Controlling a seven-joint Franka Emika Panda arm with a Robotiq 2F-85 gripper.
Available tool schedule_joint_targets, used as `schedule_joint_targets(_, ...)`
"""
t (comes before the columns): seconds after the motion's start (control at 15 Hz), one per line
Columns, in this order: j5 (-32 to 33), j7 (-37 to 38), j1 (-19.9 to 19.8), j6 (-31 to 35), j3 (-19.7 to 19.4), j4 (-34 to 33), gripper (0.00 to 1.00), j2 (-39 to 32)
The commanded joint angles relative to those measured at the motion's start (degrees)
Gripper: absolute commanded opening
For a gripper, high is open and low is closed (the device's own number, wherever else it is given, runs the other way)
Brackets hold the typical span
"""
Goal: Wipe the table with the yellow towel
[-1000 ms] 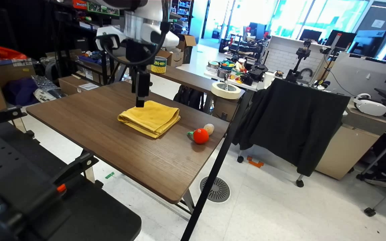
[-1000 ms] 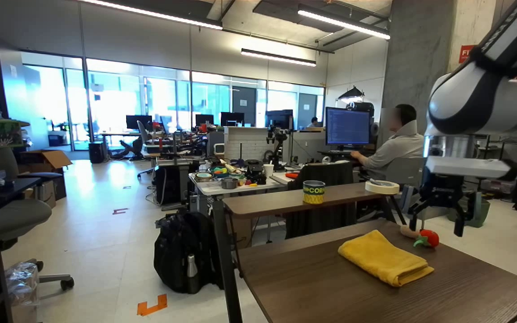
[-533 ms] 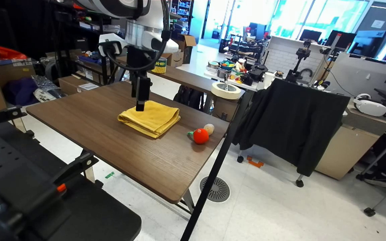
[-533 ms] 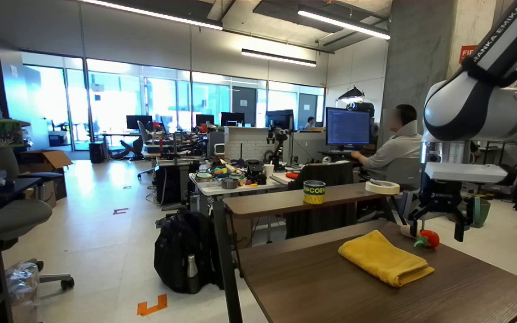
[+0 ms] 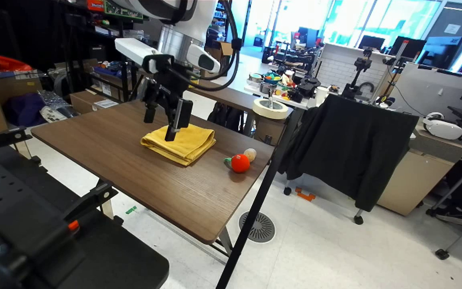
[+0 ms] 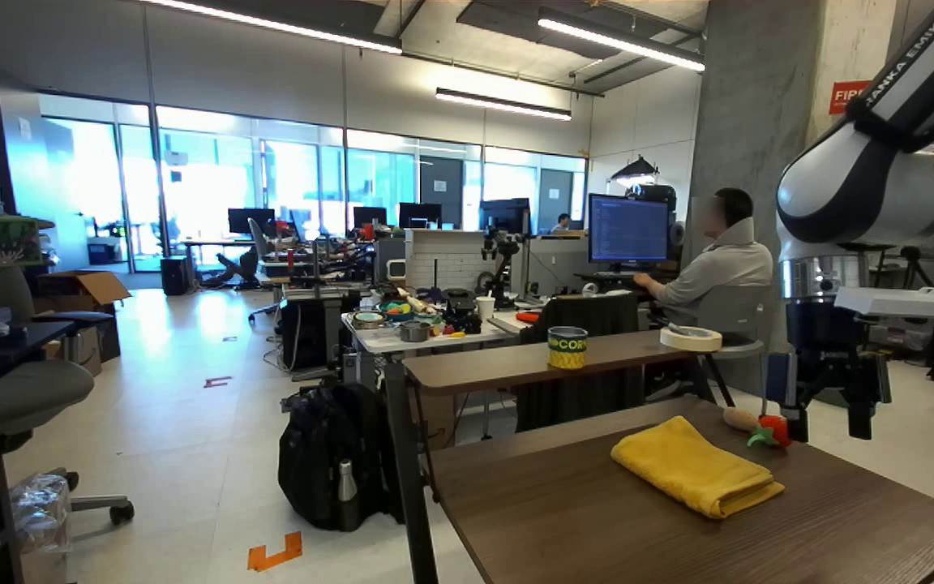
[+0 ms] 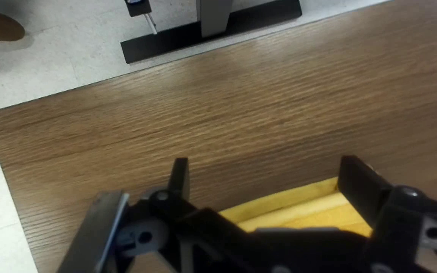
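**Over the table (image 5: 106,132) the arm (image 6: 864,195) has turned; towel (image 5: 187,146) not yet gripped**

The table carries the towel on its top, and nothing suggests that wiping has begun.

The change is in the arm: over the last half second its lower end has twisted round, and it seems to have sunk a little as well.

The towel has not shifted. It lies flat and folded, about midway along the top, and in the wrist view one folded side runs aslant below the gripper (image 7: 264,165).

The gripper's jaws stand spread wide, holding nothing, and they look clear of the towel. Half a second ago one jaw nearly hid the other in an exterior view; now both show apart there. I read the turn as lining up for a pinch on a folded edge, the step that wiping waits on. Going down, it should take every layer, or the towel may unfold when dragged.

The red ball (image 5: 240,163) and the smaller pale piece (image 5: 250,154) lie just beside each other near the table's end, unmoved; a long stroke that way could knock them.
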State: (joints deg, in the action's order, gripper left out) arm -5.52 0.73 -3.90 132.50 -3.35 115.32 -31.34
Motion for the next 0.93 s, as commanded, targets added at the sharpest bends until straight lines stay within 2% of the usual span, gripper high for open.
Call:
schedule_joint_targets(0.0, 6.7, -5.5, 0.1, -5.4, -0.5, -2.1, 1.00, -0.5)
schedule_joint_targets(0.13, 9.6, -7.3, 0.0, -9.2, -0.5, -2.4, 1.00, -0.3)
schedule_joint_targets(0.2, 7.7, -0.8, 0.8, -8.1, -1.0, -1.5, 1.00, 0.2)
schedule_joint_targets(0.27, 2.1, 0.2, -0.8, -4.6, 1.1, -1.3, 1.00, -0.5)
schedule_joint_targets(0.33, 5.9, -2.3, -0.2, -5.8, -0.1, -1.1, 1.00, -0.2)
schedule_joint_targets(0.47, 3.5, -0.8, -0.2, -5.4, 0.4, -1.0, 1.00, -0.3)
schedule_joint_targets(0.6, 4.5, -5.1, -0.5, 4.4, 1.1, -0.7, 1.00, -1.5)
schedule_joint_targets(0.87, 10.1, -4.8, 1.4, 16.1, 0.1, -6.6, 1.00, -7.7)
